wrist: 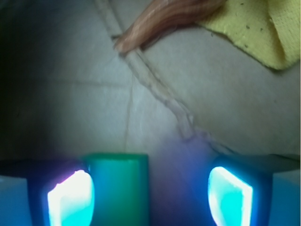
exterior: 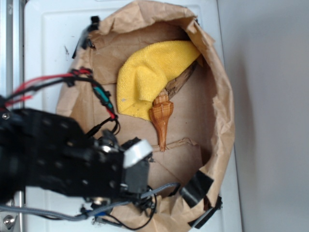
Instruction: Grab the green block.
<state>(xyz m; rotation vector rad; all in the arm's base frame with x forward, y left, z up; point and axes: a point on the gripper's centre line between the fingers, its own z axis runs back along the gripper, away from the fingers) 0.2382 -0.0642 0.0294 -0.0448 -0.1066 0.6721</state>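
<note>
Brown paper [exterior: 193, 145], crumpled up into a rim, covers our white worktop [exterior: 48, 48]; we find no readable brand, label or writing on anything. On it lie a yellow cloth [exterior: 149, 72] and a brown spiral shell [exterior: 161, 116], its tip showing in our wrist view. Our hand [wrist: 150, 190] stands open. Between its fingers [wrist: 70, 197], close against the left one, sits the green block [wrist: 120, 188], clear of the right.

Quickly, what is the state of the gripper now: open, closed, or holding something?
Gripper: open; the green block sits between the fingers, beside the left one, not clamped.
</note>
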